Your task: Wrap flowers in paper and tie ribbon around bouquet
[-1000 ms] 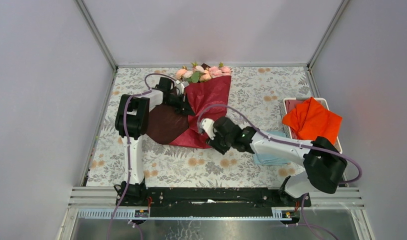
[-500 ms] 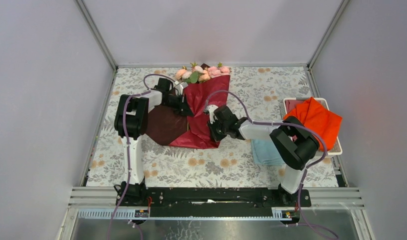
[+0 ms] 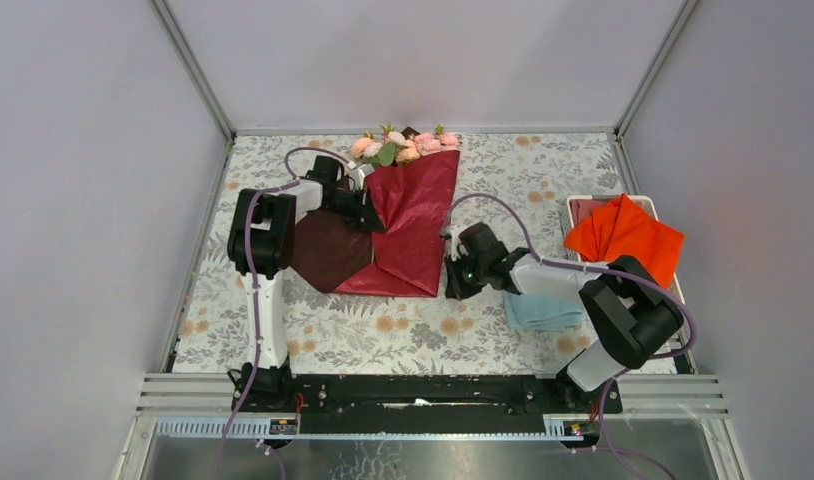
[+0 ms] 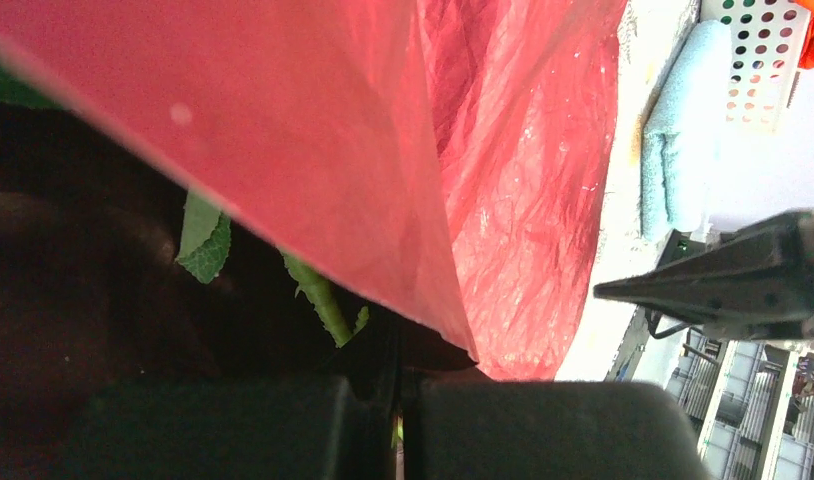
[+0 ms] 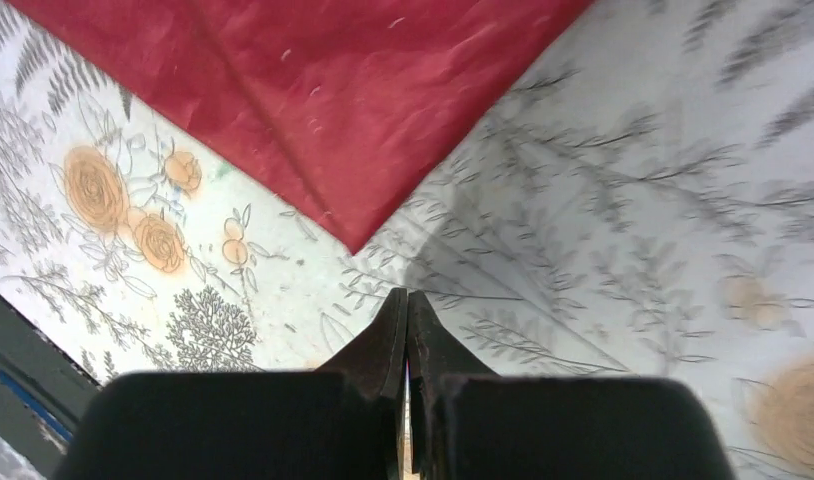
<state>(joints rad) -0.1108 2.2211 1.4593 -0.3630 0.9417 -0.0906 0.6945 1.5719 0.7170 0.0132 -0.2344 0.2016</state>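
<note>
Dark crimson crinkled wrapping paper [image 3: 415,225]: lies on the fern-printed tabletop [image 3: 543,180], partly folded over the pale pink flowers [image 3: 403,147], whose blooms stick out at its far edge. Left fingers [image 4: 283,430]: closed at the paper's left fold; cannot tell what they hold. Right fingers [image 5: 383,350]: closed, empty, just beside the paper's near corner.

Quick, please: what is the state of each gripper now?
Left gripper: closed at the paper; contents cannot be told.
Right gripper: closed, holding nothing.

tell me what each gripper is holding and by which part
Right gripper: shut on nothing, just off a corner of the paper. Left gripper: shut at the paper's folded edge beside the stems; whether it pinches either cannot be told.
</note>
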